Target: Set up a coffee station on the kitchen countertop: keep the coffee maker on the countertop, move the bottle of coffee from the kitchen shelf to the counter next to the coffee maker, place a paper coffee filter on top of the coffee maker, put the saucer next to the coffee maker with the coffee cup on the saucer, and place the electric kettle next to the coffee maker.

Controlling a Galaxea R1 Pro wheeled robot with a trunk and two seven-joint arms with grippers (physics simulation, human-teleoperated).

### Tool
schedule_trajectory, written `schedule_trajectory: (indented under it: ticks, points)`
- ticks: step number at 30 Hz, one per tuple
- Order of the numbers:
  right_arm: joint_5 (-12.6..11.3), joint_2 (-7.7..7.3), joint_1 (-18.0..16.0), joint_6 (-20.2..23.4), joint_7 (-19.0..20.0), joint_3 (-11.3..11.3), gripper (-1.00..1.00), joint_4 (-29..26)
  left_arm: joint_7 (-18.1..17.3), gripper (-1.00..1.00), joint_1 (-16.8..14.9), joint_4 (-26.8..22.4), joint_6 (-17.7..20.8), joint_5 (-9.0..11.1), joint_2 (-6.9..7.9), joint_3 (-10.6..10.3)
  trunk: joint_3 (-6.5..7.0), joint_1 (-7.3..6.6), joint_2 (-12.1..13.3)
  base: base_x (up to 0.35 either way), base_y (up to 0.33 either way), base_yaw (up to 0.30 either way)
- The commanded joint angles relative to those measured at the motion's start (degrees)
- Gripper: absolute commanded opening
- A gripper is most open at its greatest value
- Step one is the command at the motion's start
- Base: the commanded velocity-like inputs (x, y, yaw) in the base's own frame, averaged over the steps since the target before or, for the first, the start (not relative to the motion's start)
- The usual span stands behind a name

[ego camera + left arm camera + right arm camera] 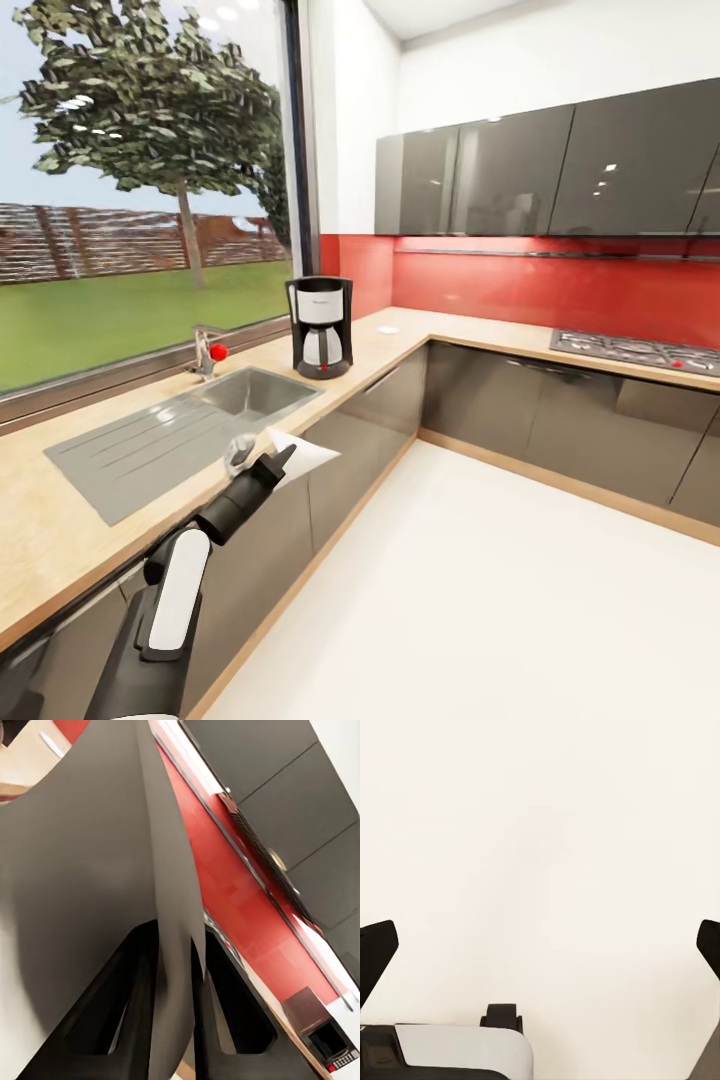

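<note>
The black and white coffee maker (320, 340) stands on the kitchen countertop (50, 530) just past the sink. My left gripper (286, 457) hovers over the counter's front edge, short of the coffee maker, shut on the paper coffee filter (308, 455). Close up, the filter (90, 870) is a wide grey-shaded sheet pinched between the two black fingers (112, 1020) of the left gripper (176, 1020). My right gripper (544, 945) is open over pale floor with nothing between its fingertips (379, 952). A small flat white disc (388, 329), possibly the saucer, lies on the counter near the corner.
The steel sink (200, 420) with draining board and a tap (205, 355) is set in the counter below the window. A gas hob (635, 350) sits on the right-hand run. Glossy wall cabinets (520, 170) hang above a red backsplash. Pale floor (480, 600) spreads to the right.
</note>
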Motion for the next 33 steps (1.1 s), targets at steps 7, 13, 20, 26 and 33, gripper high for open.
schedule_trajectory:
  ticks: [7, 13, 20, 26, 33]
  points:
    - [0.2, -0.01, 0.0, -0.2, 0.0, 0.0, 1.00, 0.0, 0.0, -1.00, -0.1, 0.0, 0.4, 0.1, -0.07, 0.2, -0.07, 0.03, 0.0, 0.294, 0.000, 0.000]
    - [0.2, -0.01, 0.0, -0.2, 0.0, 0.0, 1.00, 0.0, 0.0, -1.00, -0.1, 0.0, 0.4, 0.1, -0.07, 0.2, -0.07, 0.03, 0.0, 0.313, -0.038, 0.000]
    - [0.2, -0.01, 0.0, -0.2, 0.0, 0.0, 1.00, 0.0, 0.0, -1.00, -0.1, 0.0, 0.4, 0.1, -0.07, 0.2, -0.07, 0.03, 0.0, 0.143, -0.041, 0.000]
    - [0.2, -0.01, 0.0, -0.2, 0.0, 0.0, 1.00, 0.0, 0.0, -1.00, -0.1, 0.0, 0.4, 0.1, -0.07, 0.0, -0.07, 0.03, 0.0, 0.209, -0.171, 0.000]
    - [0.3, -0.01, 0.0, -0.2, 0.0, 0.0, 1.00, 0.1, 0.0, -1.00, -0.1, 0.0, 0.4, 0.1, -0.07, -0.1, -0.07, 0.03, 0.0, 0.125, -0.093, 0.000]
